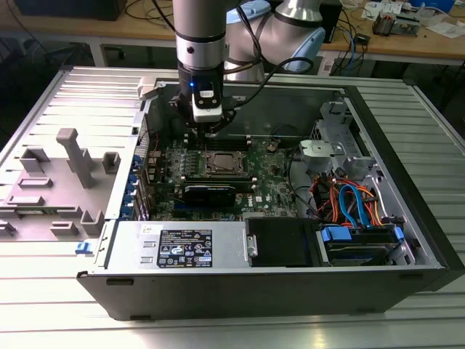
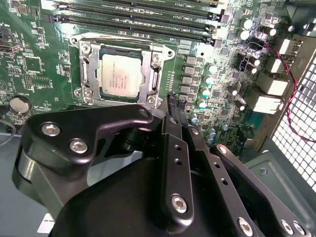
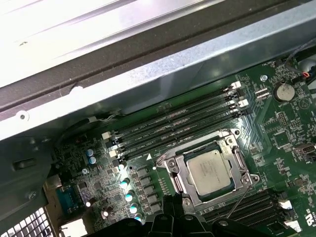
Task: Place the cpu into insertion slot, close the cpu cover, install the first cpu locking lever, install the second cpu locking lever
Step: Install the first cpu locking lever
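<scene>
Gripper: the black gripper (image 1: 208,125) hangs low inside the open computer case (image 1: 254,291), over the motherboard (image 1: 272,174), near the socket.
Fingers: the fingers (image 2: 172,106) are narrow, close together, and hold nothing.
Cpu: the cpu (image 2: 120,75) lies flat in the insertion slot (image 2: 146,79).
Cover: the cpu cover (image 2: 87,69) is down and frames the chip.

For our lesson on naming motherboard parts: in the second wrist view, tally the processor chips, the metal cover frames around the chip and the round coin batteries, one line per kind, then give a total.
cpu: 1
cpu cover: 1
coin battery: 1
Total: 3
</scene>
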`<state>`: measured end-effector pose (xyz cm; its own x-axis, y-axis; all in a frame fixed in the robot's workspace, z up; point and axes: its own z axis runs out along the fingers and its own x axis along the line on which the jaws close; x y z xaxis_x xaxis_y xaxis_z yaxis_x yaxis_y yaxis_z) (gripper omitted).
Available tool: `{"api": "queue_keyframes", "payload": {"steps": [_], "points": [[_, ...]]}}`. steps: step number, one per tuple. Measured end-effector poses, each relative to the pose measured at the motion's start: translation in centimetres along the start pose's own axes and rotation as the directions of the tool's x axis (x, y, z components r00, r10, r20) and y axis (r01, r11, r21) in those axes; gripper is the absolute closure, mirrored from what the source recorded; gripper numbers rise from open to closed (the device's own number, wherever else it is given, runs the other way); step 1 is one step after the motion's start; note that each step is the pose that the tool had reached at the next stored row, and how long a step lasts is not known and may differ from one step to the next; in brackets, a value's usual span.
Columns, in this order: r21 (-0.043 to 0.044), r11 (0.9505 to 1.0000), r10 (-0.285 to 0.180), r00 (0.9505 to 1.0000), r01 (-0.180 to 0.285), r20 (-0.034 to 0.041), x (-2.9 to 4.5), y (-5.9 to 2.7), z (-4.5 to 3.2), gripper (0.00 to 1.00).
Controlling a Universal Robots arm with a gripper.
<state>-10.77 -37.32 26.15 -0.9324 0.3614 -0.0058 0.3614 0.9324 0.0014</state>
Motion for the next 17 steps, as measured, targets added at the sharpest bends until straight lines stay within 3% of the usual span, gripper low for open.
{"api": "queue_keyframes", "payload": {"steps": [7,9,12,16,17], "points": [[0.0003,1.0,-0.001,1.0,0.001,0.0,0.0,0.0,0.0,0.89],[-0.0001,0.9993,-0.038,0.9993,0.038,0.0001,0.04,-0.01,0.01,0.89],[-0.0005,0.9937,-0.112,0.9937,0.112,0.0,0.05,-0.02,0.01,0.89],[-0.0005,0.9916,-0.129,0.9916,0.129,-0.0001,1.3,-0.51,0.0,0.89],[-0.0007,0.9889,-0.148,0.9889,0.148,0.0,1.48,-0.57,0.01,0.89]]}}
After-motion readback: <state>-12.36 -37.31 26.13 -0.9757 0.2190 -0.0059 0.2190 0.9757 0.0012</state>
